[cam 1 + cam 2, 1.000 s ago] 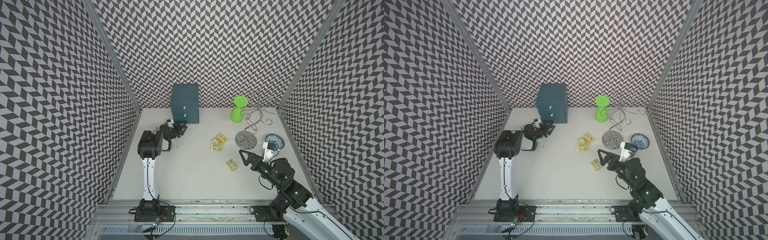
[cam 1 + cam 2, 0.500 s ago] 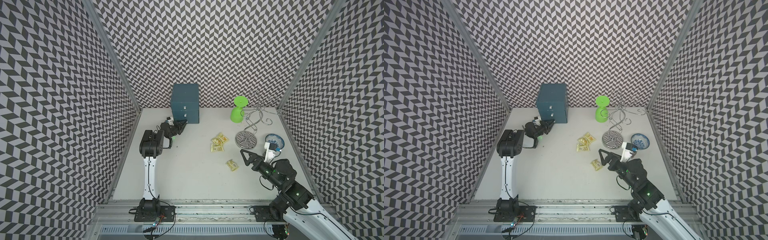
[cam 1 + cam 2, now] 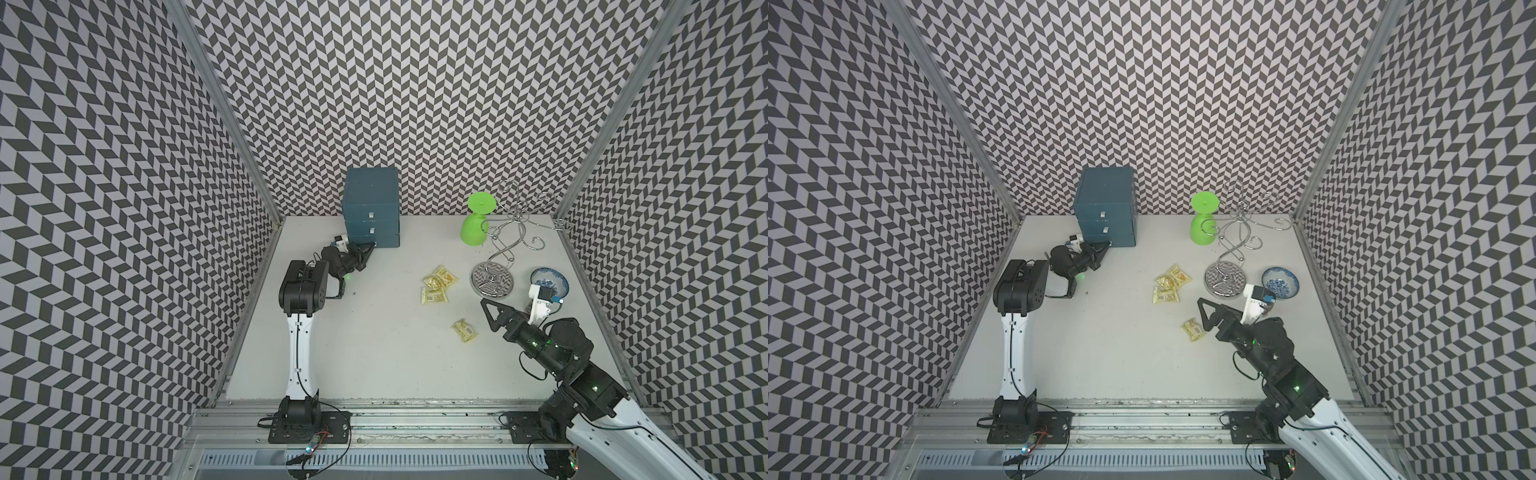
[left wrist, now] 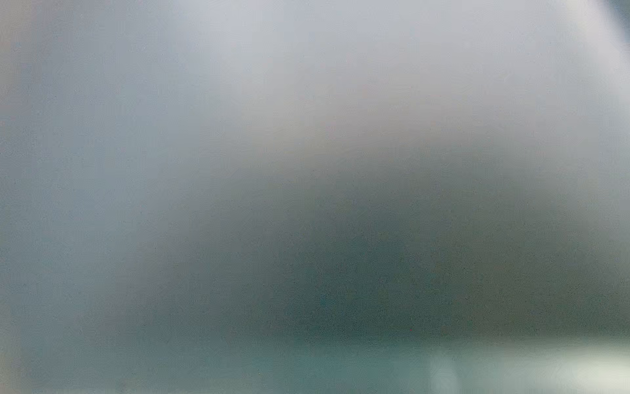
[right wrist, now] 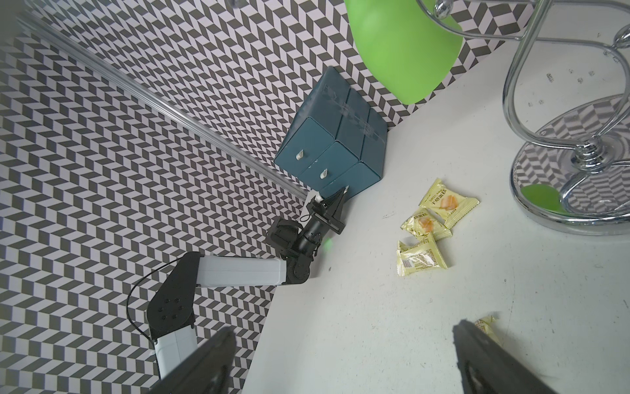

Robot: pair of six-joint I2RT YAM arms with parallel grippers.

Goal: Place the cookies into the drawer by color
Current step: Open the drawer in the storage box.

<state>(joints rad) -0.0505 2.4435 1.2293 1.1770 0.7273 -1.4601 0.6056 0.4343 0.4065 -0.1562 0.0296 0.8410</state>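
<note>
So far: nothing visibly stowed; all three fronts of the drawer [image 3: 371,208] look closed.
Cookies [image 3: 435,296]: four yellow ones lie loose, right of the drawer.
Left gripper [image 5: 342,194]: clenched at the drawer's lowest front, probably on its hidden tab.
Right gripper [image 3: 493,312]: released, empty, beside the cookie farthest from the drawer.

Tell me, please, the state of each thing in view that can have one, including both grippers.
drawer: all three drawers look closed.
left gripper: shut, tips at the bottom drawer's front.
right gripper: open, empty.
cookies: four pale yellow packets, all outside the drawer; three clustered, lone packet apart.
green goblet: standing upside down.
metal stand: upright.
bowl: upright.
</note>
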